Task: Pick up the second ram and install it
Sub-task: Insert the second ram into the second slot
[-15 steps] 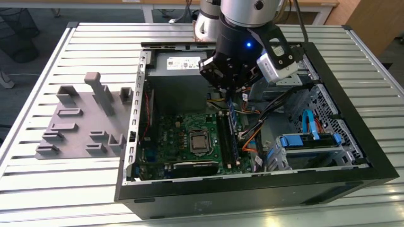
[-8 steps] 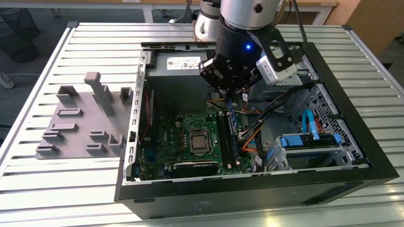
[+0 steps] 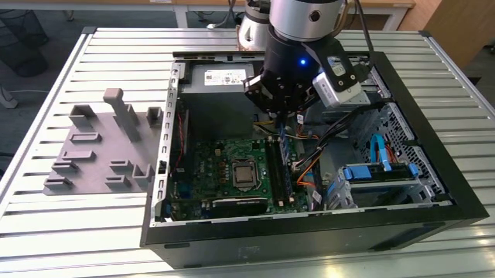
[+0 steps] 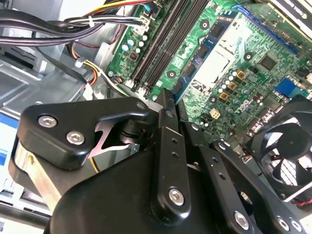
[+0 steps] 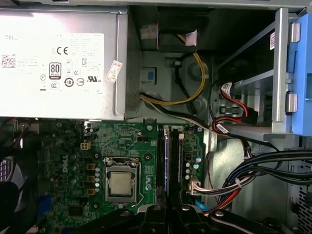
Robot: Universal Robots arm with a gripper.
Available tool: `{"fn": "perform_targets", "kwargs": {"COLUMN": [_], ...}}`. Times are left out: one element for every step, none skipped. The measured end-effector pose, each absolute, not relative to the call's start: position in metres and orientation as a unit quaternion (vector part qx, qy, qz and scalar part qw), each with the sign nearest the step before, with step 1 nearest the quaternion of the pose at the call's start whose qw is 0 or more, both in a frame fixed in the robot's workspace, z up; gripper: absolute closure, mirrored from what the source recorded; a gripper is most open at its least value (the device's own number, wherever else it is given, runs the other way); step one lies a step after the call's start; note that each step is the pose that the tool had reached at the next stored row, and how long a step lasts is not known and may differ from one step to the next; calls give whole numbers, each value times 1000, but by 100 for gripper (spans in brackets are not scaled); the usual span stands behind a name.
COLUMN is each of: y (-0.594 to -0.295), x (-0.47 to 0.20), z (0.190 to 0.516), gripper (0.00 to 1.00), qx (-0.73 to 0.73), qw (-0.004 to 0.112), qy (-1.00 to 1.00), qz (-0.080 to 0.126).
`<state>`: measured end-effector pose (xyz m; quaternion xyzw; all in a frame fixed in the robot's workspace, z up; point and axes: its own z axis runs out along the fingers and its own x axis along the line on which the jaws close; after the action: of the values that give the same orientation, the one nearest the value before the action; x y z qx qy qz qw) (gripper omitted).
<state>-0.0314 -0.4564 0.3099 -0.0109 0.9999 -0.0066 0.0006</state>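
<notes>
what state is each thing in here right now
computer case: lying on its side, panel off
blue ram stick: on edge along the slots, by the claw
processor: in its socket, uncovered
case fan: not spinning

Silver arm [image 3: 305, 17]; black gripper [image 4: 165, 97] links studded with silver screws.

Glossy black metal gripper [image 4: 168, 100]; green matt motherboard [image 5: 73, 146]; ribbed metal table [image 3: 69, 231].
</notes>
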Motion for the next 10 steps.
{"fn": "perform_targets", "kwargs": {"y": [-457, -457, -457, -457, -458, -458, -458, -459, -459, -459], "x": [-31, -31, -31, -31, -31, -31, -31, -31, -31, -31], "z": [309, 308, 307, 306, 306, 304, 303, 302, 301, 300], "gripper": [86, 86, 86, 86, 86, 86, 86, 86, 86, 86], "qx": [-11, -11, -10, -10, -10, -10, -10, -10, -10, -10], "qw": [1, 1, 1, 1, 1, 1, 1, 1, 1, 1], "qy": [1000, 1000, 1000, 1000, 1000, 1000, 1000, 1000, 1000, 1000], "qz": [-7, -7, -7, -7, -7, -7, -7, -7, -7, -7]}}
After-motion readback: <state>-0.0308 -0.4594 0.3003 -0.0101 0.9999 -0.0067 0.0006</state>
